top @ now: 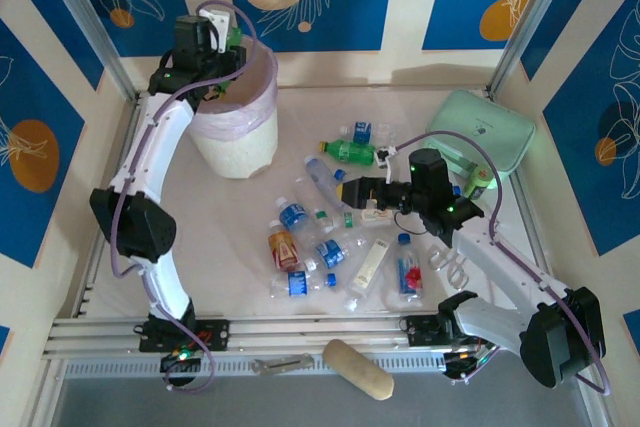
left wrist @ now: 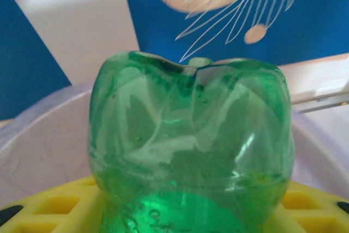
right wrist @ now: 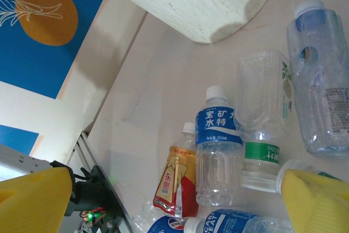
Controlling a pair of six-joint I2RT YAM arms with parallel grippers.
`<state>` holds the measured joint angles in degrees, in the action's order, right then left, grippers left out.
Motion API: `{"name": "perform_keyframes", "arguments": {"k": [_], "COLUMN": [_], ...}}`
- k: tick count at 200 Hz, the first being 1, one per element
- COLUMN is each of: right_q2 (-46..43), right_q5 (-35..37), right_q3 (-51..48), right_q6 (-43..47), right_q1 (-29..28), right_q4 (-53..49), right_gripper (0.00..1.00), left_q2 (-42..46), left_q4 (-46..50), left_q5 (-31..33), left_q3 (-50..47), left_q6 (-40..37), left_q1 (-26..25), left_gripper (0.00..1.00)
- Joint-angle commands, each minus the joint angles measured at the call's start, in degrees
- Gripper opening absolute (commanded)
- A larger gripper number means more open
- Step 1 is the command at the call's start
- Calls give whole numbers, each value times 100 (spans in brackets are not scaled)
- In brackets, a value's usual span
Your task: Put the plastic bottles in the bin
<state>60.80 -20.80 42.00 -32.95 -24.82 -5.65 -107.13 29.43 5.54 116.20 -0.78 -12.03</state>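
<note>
1. Pale table (top: pixel 230 237): my two arms are mounted at its near edge.
2. Round cream-white bin (top: pixel 240 152) with a translucent pink liner bag (top: pixel 264 87): it stands upright at the far left of the table.
3. Mint-green zip pouch (top: pixel 480 137): lies flat at the far right, well apart from the bin.
4. Loose small plastic bottles (top: pixel 292 215): they lie scattered mid-table between the bin and the pouch. Most are clear with blue labels, one is green (top: pixel 350 152), and one has a red-orange label (right wrist: pixel 177 181). All are on their sides and several touch.
5. Crumpled green plastic bottle (left wrist: pixel 191 135): my left gripper (top: pixel 225 39) is clamped on it, base pointing outward. It hangs over the bin's open mouth, with the lined rim curving behind it.
6. My right gripper (top: pixel 346 197): hovers well above the far side of the bottle scatter. Its yellow fingers (right wrist: pixel 32 200) are spread wide with nothing between them, and a blue-labelled bottle (right wrist: pixel 217 135) lies just ahead.
</note>
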Motion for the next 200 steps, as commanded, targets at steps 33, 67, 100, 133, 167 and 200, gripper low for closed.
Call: {"name": "perform_keyframes", "arguments": {"k": [33, 67, 100, 133, 167, 200], "right_q2": [7, 55, 47, -4, -102, -281], "right_q5": [206, 286, 384, 603, 1108, 1312], "right_q3": [258, 326, 373, 296, 318, 327], "right_q6": [118, 122, 132, 83, -14, -84], "right_q1": [-76, -102, -128, -137, -137, -129], "right_q4": [-288, -303, -349, -345, -532, -607], "right_gripper": [99, 99, 99, 99, 99, 99], "left_q2": [-301, -264, -225, -98, 139, 565], "left_q4": [226, 151, 153, 213, 508, 715], "left_q5": [5, -35, -57, -242, -511, -709], "left_q3": [76, -88, -80, 57, 325, 245], "left_q6": [76, 139, 181, 278, 340, 368], "left_q1": [208, 228, 234, 228, 229, 219], "left_gripper": [57, 62, 82, 93, 100, 100]}}
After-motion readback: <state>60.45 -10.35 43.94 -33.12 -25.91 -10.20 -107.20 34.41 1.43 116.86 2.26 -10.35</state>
